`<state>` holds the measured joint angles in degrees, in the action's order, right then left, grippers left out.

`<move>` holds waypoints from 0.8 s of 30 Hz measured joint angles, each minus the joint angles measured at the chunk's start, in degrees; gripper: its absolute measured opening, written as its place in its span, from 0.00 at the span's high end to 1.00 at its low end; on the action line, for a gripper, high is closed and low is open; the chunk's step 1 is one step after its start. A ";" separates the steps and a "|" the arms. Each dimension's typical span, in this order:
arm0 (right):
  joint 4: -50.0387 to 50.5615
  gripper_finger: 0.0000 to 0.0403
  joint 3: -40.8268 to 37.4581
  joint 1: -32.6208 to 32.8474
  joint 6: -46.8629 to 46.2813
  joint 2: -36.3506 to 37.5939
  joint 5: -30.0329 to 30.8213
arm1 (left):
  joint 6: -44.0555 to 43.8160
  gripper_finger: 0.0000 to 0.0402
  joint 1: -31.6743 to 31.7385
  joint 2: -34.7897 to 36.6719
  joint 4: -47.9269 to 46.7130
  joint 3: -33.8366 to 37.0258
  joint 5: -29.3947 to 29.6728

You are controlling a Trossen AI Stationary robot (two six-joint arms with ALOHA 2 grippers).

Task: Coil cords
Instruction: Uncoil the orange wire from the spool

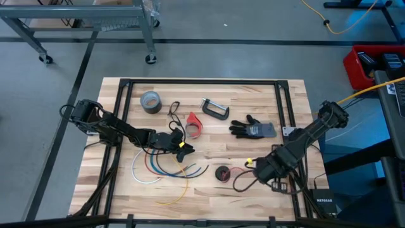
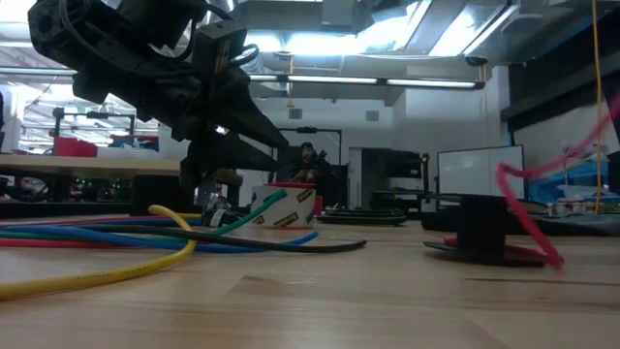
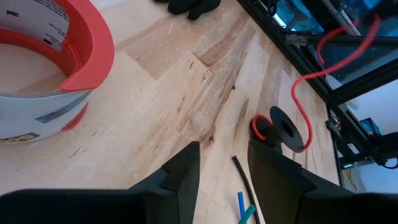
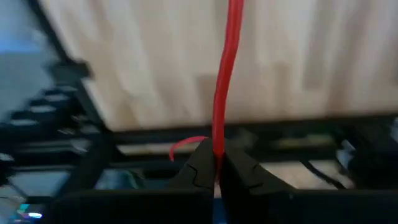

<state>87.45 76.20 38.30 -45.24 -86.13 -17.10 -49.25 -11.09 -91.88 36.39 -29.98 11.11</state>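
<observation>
My right fingers (image 4: 214, 177) pinch the red wire (image 4: 225, 74) well away from the spool, at its three o'clock, left fingers (image 3: 224, 180) open; a hard tug could topple it.

Light wooden tabletop (image 1: 209, 196), on it a grey tape roll (image 1: 150, 101), metal clamp (image 1: 215, 109), black glove (image 1: 253, 129), red-rimmed tape roll (image 1: 194, 125), fanned coloured wires (image 1: 166, 170), small black spool (image 1: 222, 173) with red wire (image 1: 242, 179).

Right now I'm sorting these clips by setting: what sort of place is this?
Probably a robotics lab or workshop: a wooden worktable with a C-clamp and grey tape roll, a wheeled metal rack beside it, and monitors behind.
</observation>
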 joint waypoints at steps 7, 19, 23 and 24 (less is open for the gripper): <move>2.61 0.98 -1.58 0.27 -0.03 0.80 9.04 | -0.03 0.68 -0.03 0.00 0.02 0.00 -0.02; 2.54 0.98 -9.03 -10.04 1.03 0.79 27.32 | -0.22 0.68 -0.17 0.00 -0.16 0.00 0.00; 2.58 0.98 -12.29 -14.82 3.36 0.79 29.82 | -0.22 0.68 -0.18 0.00 -0.39 0.00 -0.01; 2.55 0.98 -12.86 -15.94 3.51 0.79 30.72 | -0.22 0.68 -0.17 0.00 -0.49 0.00 -0.01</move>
<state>90.00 63.34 22.36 -41.73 -85.34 13.62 -49.47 -11.27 -91.88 35.90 -29.98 11.11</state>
